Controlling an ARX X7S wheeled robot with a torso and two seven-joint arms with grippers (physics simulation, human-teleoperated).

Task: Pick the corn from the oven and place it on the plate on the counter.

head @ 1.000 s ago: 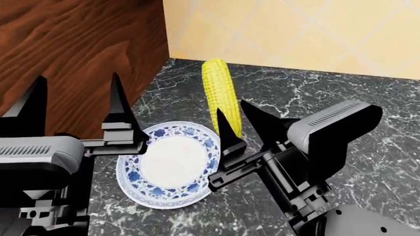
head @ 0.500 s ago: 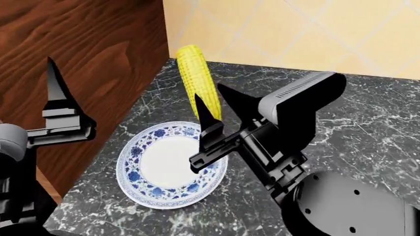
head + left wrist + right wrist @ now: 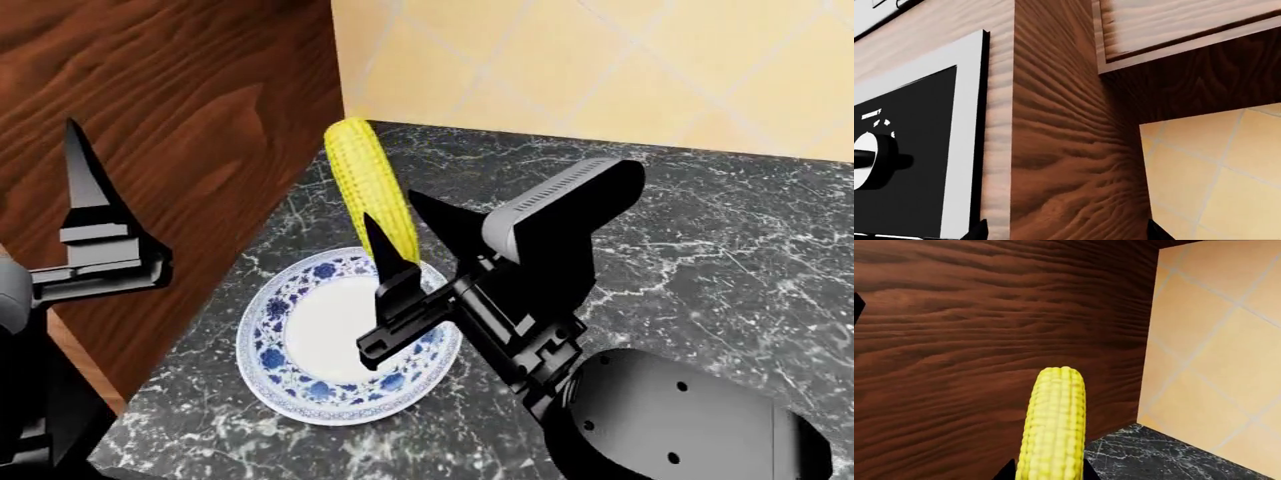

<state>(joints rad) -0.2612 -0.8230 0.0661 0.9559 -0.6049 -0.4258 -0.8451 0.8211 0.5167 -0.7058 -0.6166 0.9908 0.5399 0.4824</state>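
Observation:
The yellow corn stands tilted above the far rim of the white, blue-patterned plate, which lies on the dark marble counter. My right gripper is shut on the corn's lower end. In the right wrist view the corn runs out from between the two black fingers. At the left edge of the head view one finger of my left gripper shows. That left gripper is open and empty, facing a wood panel. The oven's cavity is out of view.
A brown wood cabinet side rises directly left of the plate and close to the corn's tip. Beige wall tiles back the counter. A black knobbed panel in a white frame shows in the left wrist view.
My right gripper has carried the corn leftward, towards the cabinet side and over the plate's far rim. The left arm has drawn back left, leaving only one finger in view.

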